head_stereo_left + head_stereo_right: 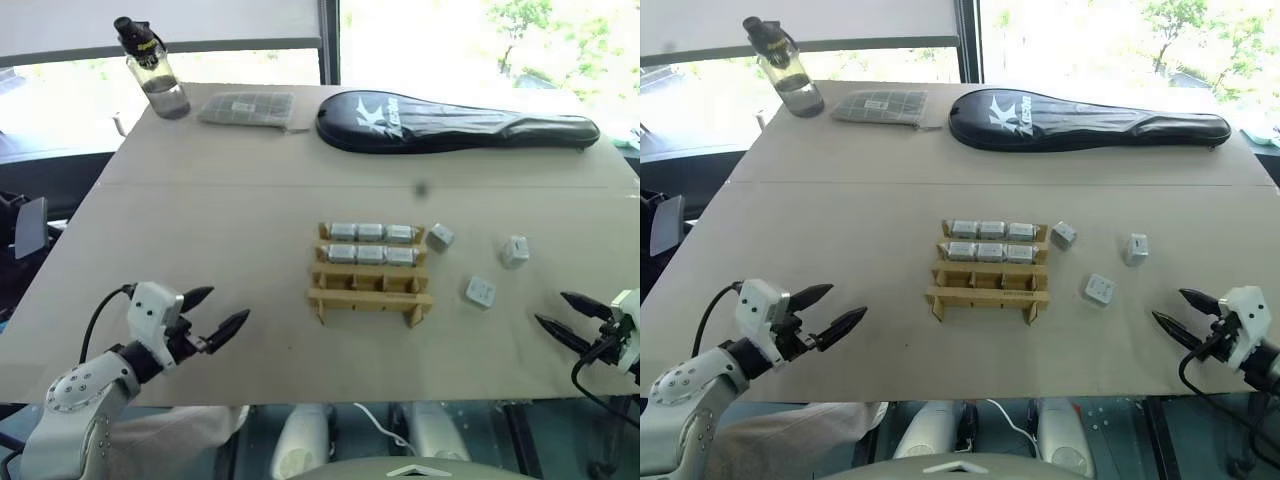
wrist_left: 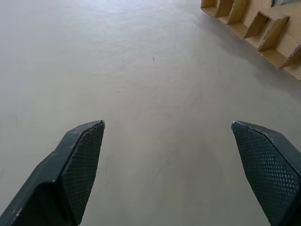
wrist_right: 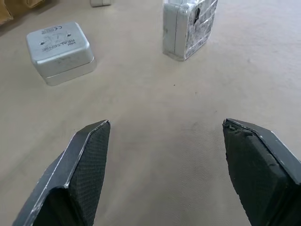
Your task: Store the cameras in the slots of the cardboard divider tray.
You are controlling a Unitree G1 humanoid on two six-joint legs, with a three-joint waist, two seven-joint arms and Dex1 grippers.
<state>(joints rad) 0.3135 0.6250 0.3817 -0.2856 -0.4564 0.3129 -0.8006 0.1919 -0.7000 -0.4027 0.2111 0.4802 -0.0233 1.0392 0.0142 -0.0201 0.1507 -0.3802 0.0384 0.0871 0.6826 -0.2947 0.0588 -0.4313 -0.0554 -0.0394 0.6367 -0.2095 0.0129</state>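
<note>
The cardboard divider tray (image 1: pixel 370 274) stands mid-table. Its two far rows hold several silver-grey cameras (image 1: pixel 371 233); the near row's slots are bare. Three loose cameras lie to its right: one (image 1: pixel 441 237) beside the tray's far corner, one (image 1: pixel 514 250) standing on edge farther right, one (image 1: pixel 481 291) lying flat nearer me. The right wrist view shows the flat camera (image 3: pixel 60 51) and the upright camera (image 3: pixel 188 27) ahead of the fingers. My left gripper (image 1: pixel 222 311) hovers open at the near left, apart from the tray. My right gripper (image 1: pixel 566 317) is open at the near right, short of the loose cameras.
At the table's far side stand a clear water bottle (image 1: pixel 153 72), a flat grey-green packet (image 1: pixel 247 108) and a black racket cover (image 1: pixel 455 122). The table's near edge (image 1: pixel 330 402) runs just below both grippers. A corner of the tray (image 2: pixel 254 28) shows in the left wrist view.
</note>
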